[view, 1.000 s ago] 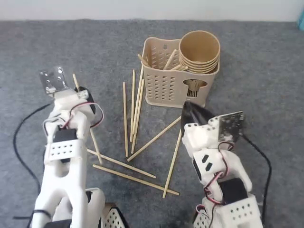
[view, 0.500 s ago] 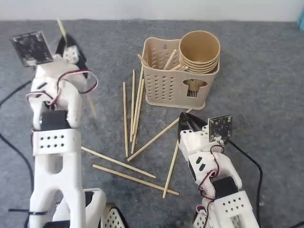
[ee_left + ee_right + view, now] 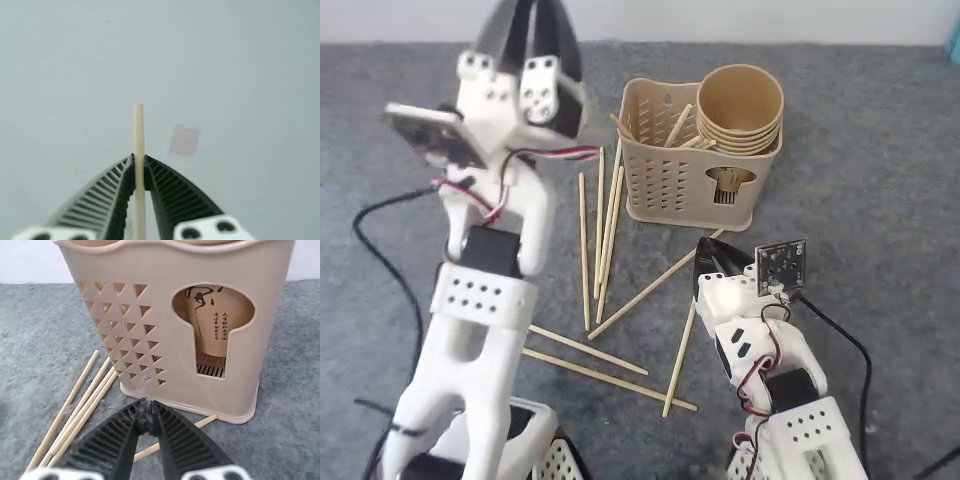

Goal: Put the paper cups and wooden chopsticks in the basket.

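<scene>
**Left hand raised with one chopstick, right hand low by the basket**

The left hand (image 3: 138,161) is clamped on a single wooden chopstick (image 3: 138,130). The stick runs straight between the two dark fingers and pokes out past their tips against a plain pale background. In the high view this hand (image 3: 532,20) is lifted high at about 11 o'clock, up by the far edge of the grey counter (image 3: 880,200).

The right hand (image 3: 145,416) has its fingers pressed together with nothing between them. It sits low, just short of the basket (image 3: 165,315) and pointing at the basket's foot. From above it (image 3: 715,262) lies at about 5 o'clock, near the basket's (image 3: 690,180) front wall.

The beige basket stands upright at about 1 o'clock. The stacked paper cups (image 3: 740,100) fill its right compartment and show through the keyhole cut-out in the wall. A few chopsticks in the basket (image 3: 675,125) lean in its left compartment.

Several loose chopsticks (image 3: 600,230) lie flat on the counter. One group runs alongside the basket's left wall. Others are scattered from the centre towards 6 o'clock, some crossing each other.
</scene>
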Tool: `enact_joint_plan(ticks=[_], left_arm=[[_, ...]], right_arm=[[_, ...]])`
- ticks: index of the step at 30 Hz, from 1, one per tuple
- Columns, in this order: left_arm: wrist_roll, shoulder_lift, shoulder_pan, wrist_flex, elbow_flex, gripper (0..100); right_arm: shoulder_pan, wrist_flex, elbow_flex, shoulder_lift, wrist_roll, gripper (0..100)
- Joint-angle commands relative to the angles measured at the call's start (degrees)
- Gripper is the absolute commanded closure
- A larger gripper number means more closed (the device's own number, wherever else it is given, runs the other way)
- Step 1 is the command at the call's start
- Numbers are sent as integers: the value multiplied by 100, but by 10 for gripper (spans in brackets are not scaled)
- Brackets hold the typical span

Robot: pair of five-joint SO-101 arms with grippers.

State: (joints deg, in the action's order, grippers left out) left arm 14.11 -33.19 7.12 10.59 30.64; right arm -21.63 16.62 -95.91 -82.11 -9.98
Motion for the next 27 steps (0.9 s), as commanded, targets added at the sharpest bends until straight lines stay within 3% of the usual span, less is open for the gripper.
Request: enact_joint_plan(ticks=[1, 7, 16, 23, 27], left_arm=[[26, 712, 132, 158, -1341, 989], [26, 1626, 176, -510, -2598, 989], [26, 2215, 343, -387, -2053, 988], [26, 2268, 527, 862, -1182, 979], [26, 2251, 642, 853, -875, 878]], right_arm=[[22, -127, -105, 75, -70, 991], [242, -251, -105, 75, -70, 991], [400, -321, -97, 84, -70, 991], [400, -321, -97, 84, -70, 991], [400, -321, -97, 75, -70, 991]])
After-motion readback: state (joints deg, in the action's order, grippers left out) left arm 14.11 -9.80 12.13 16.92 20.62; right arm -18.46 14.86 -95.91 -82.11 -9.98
